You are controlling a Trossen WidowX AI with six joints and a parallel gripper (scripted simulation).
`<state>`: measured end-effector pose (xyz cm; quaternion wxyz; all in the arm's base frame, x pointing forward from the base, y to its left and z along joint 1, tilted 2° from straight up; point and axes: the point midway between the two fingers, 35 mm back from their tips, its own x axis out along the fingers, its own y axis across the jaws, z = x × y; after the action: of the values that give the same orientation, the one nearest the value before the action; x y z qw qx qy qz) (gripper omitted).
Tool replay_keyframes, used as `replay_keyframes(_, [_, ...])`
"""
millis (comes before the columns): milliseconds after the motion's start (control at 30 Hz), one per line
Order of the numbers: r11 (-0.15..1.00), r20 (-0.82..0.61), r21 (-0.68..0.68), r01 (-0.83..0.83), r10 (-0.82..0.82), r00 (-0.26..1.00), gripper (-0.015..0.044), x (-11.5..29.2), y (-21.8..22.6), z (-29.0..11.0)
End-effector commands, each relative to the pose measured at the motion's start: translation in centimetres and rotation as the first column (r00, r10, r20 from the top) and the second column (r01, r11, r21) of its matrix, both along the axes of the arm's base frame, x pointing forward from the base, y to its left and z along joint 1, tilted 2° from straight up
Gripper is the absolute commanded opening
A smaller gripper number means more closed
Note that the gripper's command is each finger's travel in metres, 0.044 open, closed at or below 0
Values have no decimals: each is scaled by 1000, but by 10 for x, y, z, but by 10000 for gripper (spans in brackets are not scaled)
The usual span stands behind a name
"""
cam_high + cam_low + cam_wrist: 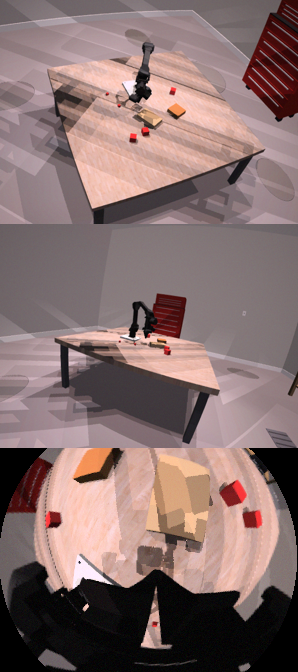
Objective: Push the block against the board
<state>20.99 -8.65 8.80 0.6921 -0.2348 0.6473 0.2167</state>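
The tan board [149, 117] [157, 344] [180, 498] lies flat near the middle of the table. The orange square block [176, 110] [161, 340] [95, 460] lies to the board's right, apart from it with a clear gap, and turned at a different angle. My gripper [133, 98] [146, 336] [156, 573] is shut and empty. It hangs a little above the table, just behind the board's end nearest the arm base, not touching the board.
Red cubes lie around: one [172, 91] behind the block, two [145, 131] [133, 137] in front of the board, and two tiny ones [107, 93] [119, 105] to the left. The arm's white base plate [127, 87] is behind the gripper. A red tool cabinet [274, 63] stands off the table.
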Motion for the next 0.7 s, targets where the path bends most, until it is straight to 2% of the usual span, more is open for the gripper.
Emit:
replay_keyframes(0, [1000,-7,7,18,-18,1000,0,0,0,3])
replay_keyframes(333, [937,-7,23,349,-348,937,0,22,-9,8])
replay_keyframes(667, [763,-16,45,644,-645,764,0,47,-19,13])
